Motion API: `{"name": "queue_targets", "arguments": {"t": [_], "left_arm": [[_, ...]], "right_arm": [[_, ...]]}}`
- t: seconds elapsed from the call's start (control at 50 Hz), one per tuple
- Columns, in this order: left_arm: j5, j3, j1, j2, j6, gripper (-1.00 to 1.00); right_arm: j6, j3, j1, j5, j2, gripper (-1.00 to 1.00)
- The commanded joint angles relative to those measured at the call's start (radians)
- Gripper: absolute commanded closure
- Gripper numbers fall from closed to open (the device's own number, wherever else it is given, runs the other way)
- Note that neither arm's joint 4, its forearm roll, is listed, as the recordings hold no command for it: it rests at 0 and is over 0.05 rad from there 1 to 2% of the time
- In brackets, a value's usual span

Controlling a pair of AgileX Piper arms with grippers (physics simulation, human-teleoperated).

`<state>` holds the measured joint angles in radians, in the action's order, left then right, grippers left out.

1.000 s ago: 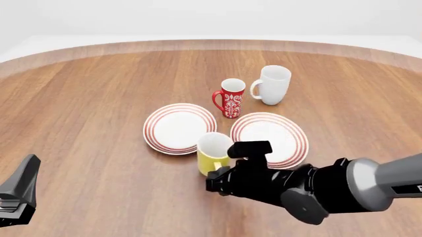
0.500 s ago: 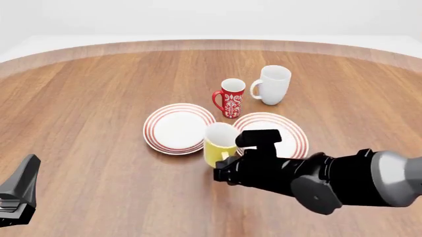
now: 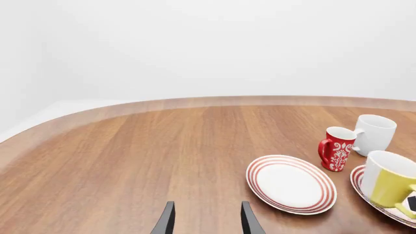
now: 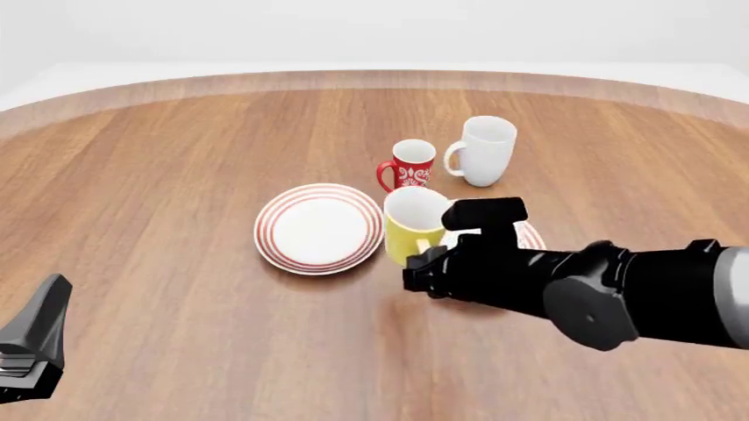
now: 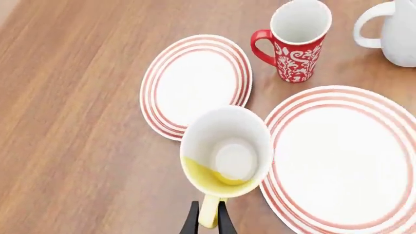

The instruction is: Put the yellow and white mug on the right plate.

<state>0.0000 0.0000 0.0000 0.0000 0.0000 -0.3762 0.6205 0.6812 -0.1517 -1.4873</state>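
Change: short yellow mug with white inside (image 4: 415,225) has risen off the desk and moved right, towards the red-ringed white right plate (image 5: 338,161).
Right fingers (image 5: 208,220): clamped on its handle.
Left fingers (image 3: 206,220): apart, idle.
Meaning: mug over the plate's edge; lowering remains.

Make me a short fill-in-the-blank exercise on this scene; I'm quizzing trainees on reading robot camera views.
1. The right gripper grips the yellow mug by its ____.
2. The number of plates on the table is ____.
3. The red mug stands beside a taller mug whose color is ____.
4. The left gripper holds ____.

Missing words: handle; two; white; nothing
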Motion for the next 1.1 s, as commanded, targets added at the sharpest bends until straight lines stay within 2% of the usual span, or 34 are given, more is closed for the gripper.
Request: {"name": "queue_targets", "arguments": {"t": [0.02, 0.54, 1.1], "left_arm": [[0.0, 0.0, 0.0, 0.0, 0.0, -1.0], [0.0, 0.0, 0.0, 0.0, 0.0, -1.0], [0.0, 0.0, 0.0, 0.0, 0.0, -1.0]], "right_arm": [[0.047, 0.004, -0.065, 0.015, 0.026, 1.0], [0.131, -0.023, -0.211, -0.036, 0.019, 1.0], [0.168, -0.027, -0.279, -0.105, -0.038, 1.0]]}}
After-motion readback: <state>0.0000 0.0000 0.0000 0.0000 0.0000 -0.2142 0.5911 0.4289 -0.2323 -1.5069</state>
